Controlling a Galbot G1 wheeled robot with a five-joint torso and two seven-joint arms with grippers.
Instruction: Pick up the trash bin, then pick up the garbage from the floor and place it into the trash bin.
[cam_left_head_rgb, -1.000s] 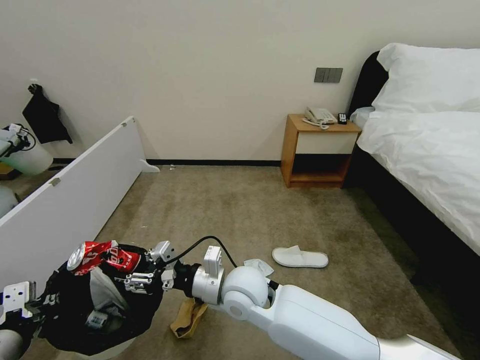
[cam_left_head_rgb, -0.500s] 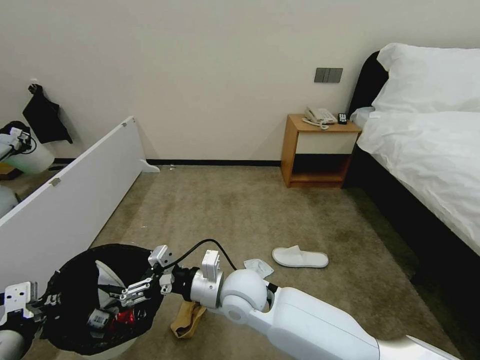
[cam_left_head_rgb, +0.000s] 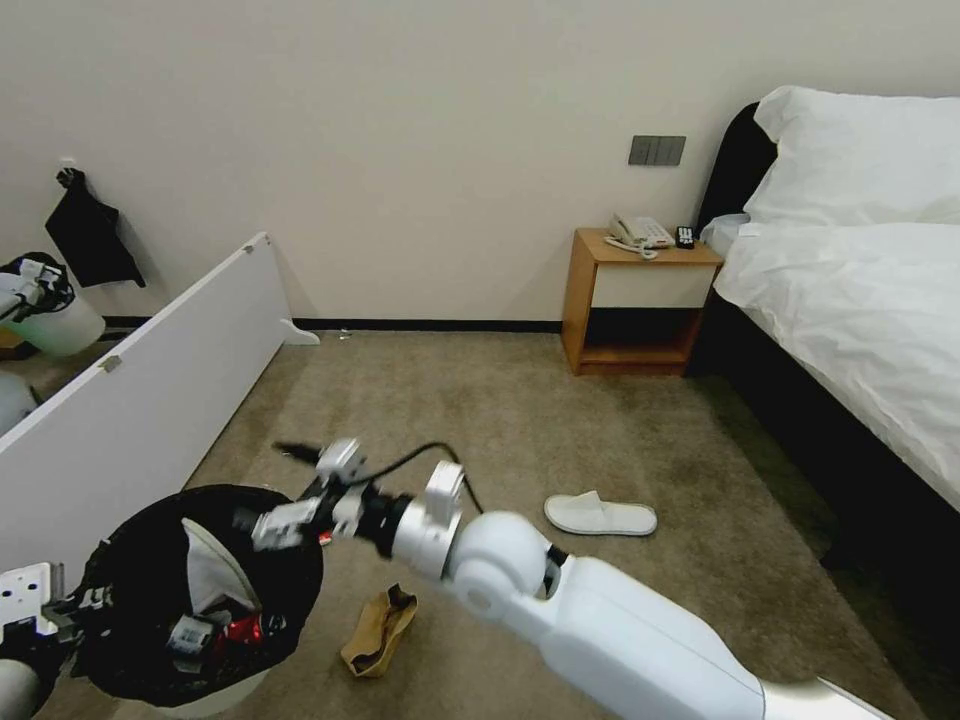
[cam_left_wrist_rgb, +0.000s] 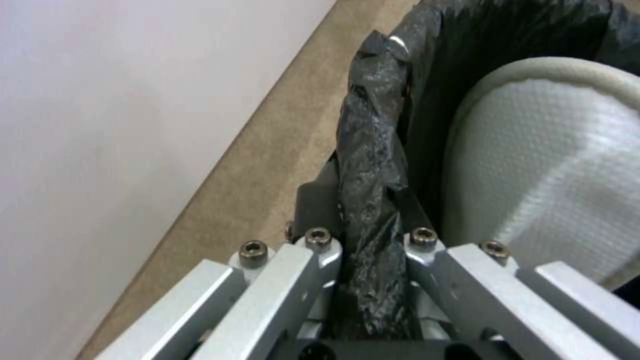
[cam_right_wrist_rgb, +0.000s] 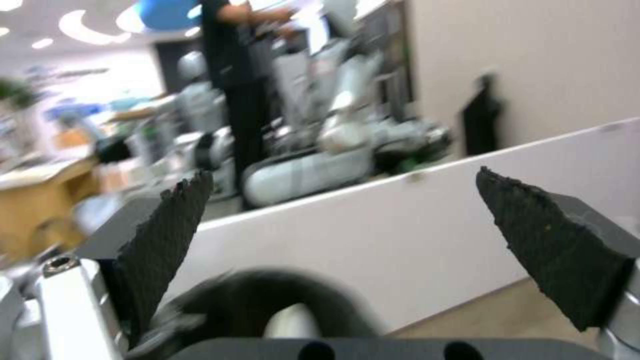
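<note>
The trash bin (cam_left_head_rgb: 130, 650), white with a black bag over its rim, hangs at the lower left, close above the floor (cam_left_head_rgb: 520, 420). My left gripper (cam_left_head_rgb: 62, 612) is shut on its left rim; the left wrist view shows the fingers (cam_left_wrist_rgb: 313, 250) pinching the bag's fold (cam_left_wrist_rgb: 370, 165). In the bin lie a white slipper (cam_left_head_rgb: 205, 580) (cam_left_wrist_rgb: 547, 170), a crushed red can (cam_left_head_rgb: 243, 630) and a small packet (cam_left_head_rgb: 185, 632). My right gripper (cam_left_head_rgb: 285, 490) hovers open and empty just above the bin's far rim, its pads (cam_right_wrist_rgb: 167, 235) wide apart. On the carpet lie a crumpled brown paper bag (cam_left_head_rgb: 378, 628) and another white slipper (cam_left_head_rgb: 600, 515).
A long white board (cam_left_head_rgb: 140, 400) leans along the left. A wooden nightstand (cam_left_head_rgb: 640, 300) with a telephone stands at the far wall, and a bed (cam_left_head_rgb: 860, 300) runs down the right. A pale bucket (cam_left_head_rgb: 55, 320) sits at the far left. Open carpet lies mid-room.
A second ago my right gripper held the red can over the bin. It let go, the can dropped into the bin, and the open gripper has risen and swung away.
</note>
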